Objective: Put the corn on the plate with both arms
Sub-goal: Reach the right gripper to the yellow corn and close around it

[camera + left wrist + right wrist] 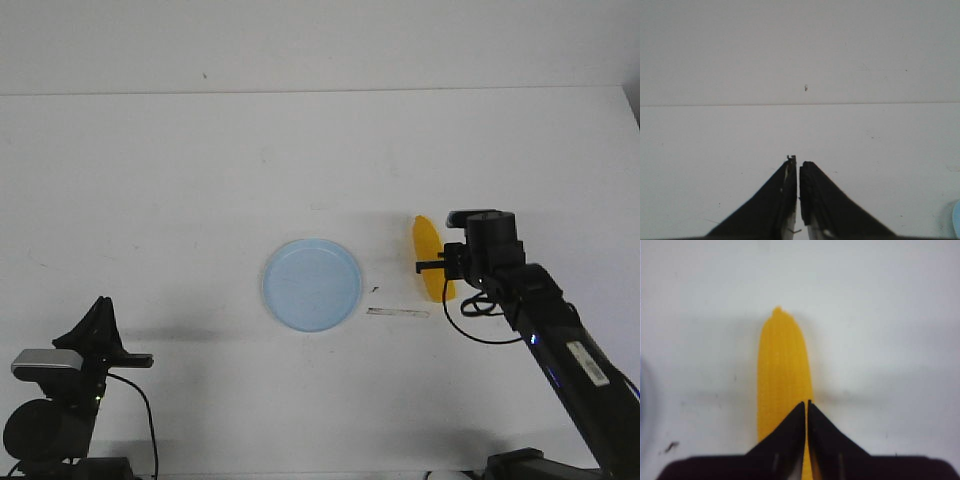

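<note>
Nearest us, left gripper (pixel 100 315) sits low at the table's (pixel 180 180) near edge, jaws pressed together on nothing. Right gripper (pixel 806 407) hangs over the corn (pixel 430 255), fingertips together; whether it grips the cob we cannot tell. Corn lies right of the plate (pixel 312 284), apart from it.

White table (pixel 180 180), pale wall (pixel 300 40), thin strip, perhaps tape (pixel 398 313)

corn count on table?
1. The corn lies right of the plate, under the right claw, which looks shut above it. None else visible.
</note>
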{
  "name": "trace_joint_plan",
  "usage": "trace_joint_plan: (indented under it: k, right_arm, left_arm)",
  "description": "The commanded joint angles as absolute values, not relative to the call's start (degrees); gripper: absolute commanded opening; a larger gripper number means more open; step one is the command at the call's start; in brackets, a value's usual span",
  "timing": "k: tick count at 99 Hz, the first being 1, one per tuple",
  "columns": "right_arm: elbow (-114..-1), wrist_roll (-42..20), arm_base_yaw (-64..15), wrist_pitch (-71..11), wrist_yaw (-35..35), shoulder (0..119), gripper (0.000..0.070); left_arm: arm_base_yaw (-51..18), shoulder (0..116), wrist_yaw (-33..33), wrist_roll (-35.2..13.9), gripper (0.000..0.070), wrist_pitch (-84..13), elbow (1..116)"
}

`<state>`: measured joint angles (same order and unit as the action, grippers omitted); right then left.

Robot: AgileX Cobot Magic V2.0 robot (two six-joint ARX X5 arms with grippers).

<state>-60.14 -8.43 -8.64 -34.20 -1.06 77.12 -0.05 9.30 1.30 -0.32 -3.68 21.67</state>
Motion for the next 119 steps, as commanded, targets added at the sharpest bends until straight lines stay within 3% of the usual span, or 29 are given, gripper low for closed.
trace_joint_plan:
  k: [1,15,19,27,32,47,61,104,119]
  right_arm:
    - [-66.5,-9.4,-8.8,-38.2,-1.1,81.6,0.0005]
    - [-75.6,-10.8,-8.9,-46.8,-1.1,88.6,0.0036]
    - [-77.5,-10.8,-9.2,-48.1,-1.4,90.3,0.0117]
    - [-79.1,-10.7,-9.8,-48.4,-1.0,92.3,0.0344]
    - [-79.2,-10.7,-10.0,-48.0,-0.4,93.1,0.0426]
    - [-79.2,-10.7,-10.6,-48.5,1.6,95.0,0.0447]
    - [-79.1,-10.5,-10.7,-48.5,1.6,96.6,0.0582]
    - [-79.0,-9.3,-10.7,-48.8,1.6,102.8,0.0581]
    - [-79.0,-9.1,-10.7,-48.8,1.7,104.0,0.0463]
  left_arm:
    - [0.0,9.2,1.0,0.4,0.0001,-2.9,22.2]
    - [0.0,9.2,1.0,0.4,0.0001,-2.9,22.2]
    - [0.0,9.2,1.0,0.4,0.0001,-2.9,22.2]
    - [0.0,9.2,1.0,0.4,0.0001,-2.9,22.2]
    - [0.0,9.2,1.0,0.4,0.0001,-2.9,22.2]
    - [0.0,9.2,1.0,0.4,0.0001,-2.9,22.2]
    - [0.0,9.2,1.0,0.4,0.0001,-2.9,22.2]
    - [0.0,9.2,1.0,0.4,0.0001,-2.9,22.2]
    - [0.0,9.2,1.0,0.4,0.0001,-2.9,22.2]
